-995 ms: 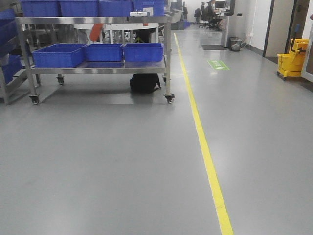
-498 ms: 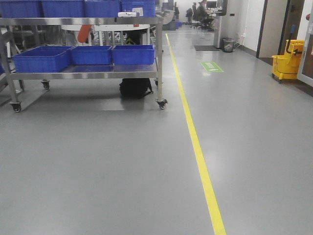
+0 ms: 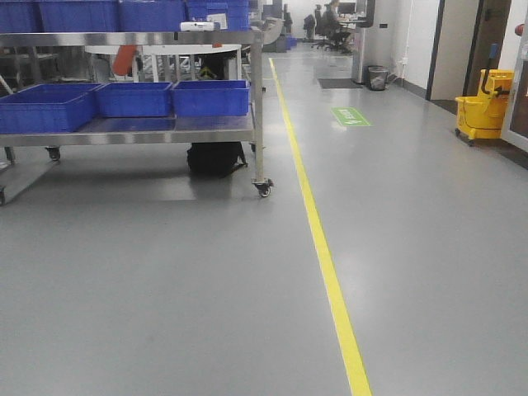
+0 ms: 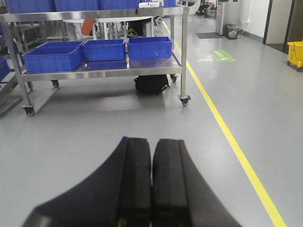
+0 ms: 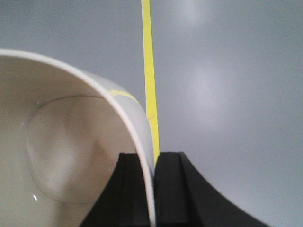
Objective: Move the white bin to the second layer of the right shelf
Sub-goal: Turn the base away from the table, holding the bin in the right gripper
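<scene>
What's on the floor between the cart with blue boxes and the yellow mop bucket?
A yellow line and a green floor sign, seen in the front view.

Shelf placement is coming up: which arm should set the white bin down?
Right. The right gripper grips the white bin by its wall; the left gripper is shut and empty.

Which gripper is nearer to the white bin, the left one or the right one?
Right. The right gripper clamps the wall of the white bin, one finger inside, one outside. The left gripper is shut and empty, with no white bin in its view.
</scene>
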`<control>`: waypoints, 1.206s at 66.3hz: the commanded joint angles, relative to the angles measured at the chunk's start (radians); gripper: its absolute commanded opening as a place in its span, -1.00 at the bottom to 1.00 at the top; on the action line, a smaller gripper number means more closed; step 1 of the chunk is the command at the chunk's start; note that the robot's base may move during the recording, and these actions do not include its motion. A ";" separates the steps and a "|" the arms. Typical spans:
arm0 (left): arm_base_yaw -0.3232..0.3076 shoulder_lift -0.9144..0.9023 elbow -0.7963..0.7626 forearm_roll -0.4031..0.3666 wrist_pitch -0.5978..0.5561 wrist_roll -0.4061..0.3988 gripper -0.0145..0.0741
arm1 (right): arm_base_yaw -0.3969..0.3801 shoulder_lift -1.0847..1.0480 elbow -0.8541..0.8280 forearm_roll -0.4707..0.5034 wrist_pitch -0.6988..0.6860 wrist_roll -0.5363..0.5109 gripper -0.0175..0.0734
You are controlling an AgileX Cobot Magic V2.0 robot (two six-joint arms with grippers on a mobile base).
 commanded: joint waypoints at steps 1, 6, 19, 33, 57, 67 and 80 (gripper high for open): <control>-0.004 -0.016 0.037 0.000 -0.086 -0.003 -0.48 | -0.006 0.002 -0.031 -0.005 -0.085 -0.005 -0.51; -0.004 -0.016 0.037 0.000 -0.086 -0.003 -0.48 | -0.006 0.002 -0.031 -0.005 -0.086 -0.005 -0.51; -0.004 -0.016 0.037 0.000 -0.086 -0.003 -0.48 | -0.006 0.002 -0.031 -0.005 -0.086 -0.005 -0.51; -0.004 -0.016 0.037 0.000 -0.086 -0.003 -0.48 | -0.006 0.002 -0.031 -0.005 -0.086 -0.005 -0.51; -0.004 -0.016 0.037 0.000 -0.086 -0.003 -0.48 | -0.006 0.002 -0.031 -0.005 -0.086 -0.005 -0.51; -0.004 -0.016 0.037 0.000 -0.086 -0.003 -0.48 | -0.006 0.002 -0.031 -0.005 -0.086 -0.005 -0.51; -0.004 -0.016 0.037 0.000 -0.086 -0.003 -0.48 | -0.006 0.002 -0.031 -0.005 -0.086 -0.005 -0.51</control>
